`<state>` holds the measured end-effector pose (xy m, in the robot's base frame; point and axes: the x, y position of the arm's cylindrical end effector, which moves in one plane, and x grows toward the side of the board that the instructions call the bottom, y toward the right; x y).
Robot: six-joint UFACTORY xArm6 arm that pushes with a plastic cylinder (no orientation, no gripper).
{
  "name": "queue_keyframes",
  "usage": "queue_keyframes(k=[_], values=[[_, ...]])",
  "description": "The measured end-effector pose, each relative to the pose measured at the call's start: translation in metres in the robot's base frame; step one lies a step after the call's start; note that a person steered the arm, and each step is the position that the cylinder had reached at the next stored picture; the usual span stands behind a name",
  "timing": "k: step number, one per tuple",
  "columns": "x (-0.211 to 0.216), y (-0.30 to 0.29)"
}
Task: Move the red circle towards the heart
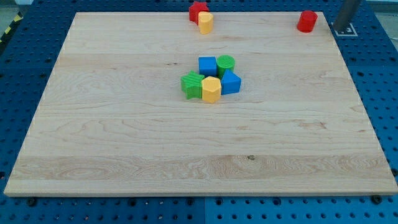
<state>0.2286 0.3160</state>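
The red circle (306, 21) stands near the board's top right corner. The yellow heart (205, 22) stands at the top edge near the middle, touching a red star (198, 11) just above and to its left. My tip (342, 27) is at the view's top right, just off the board's right edge and a short way to the right of the red circle, apart from it.
A tight cluster sits mid-board: a blue cube (208, 65), a green circle (226, 63), a second blue block (231, 82), a green star (192, 85) and a yellow hexagon (211, 89). The wooden board (124, 143) lies on a blue perforated table.
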Motion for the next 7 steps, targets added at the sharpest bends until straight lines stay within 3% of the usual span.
queue_keyframes(k=[2,5,7], values=[[0.001,-0.003],[0.009,-0.112],[0.009,-0.131]])
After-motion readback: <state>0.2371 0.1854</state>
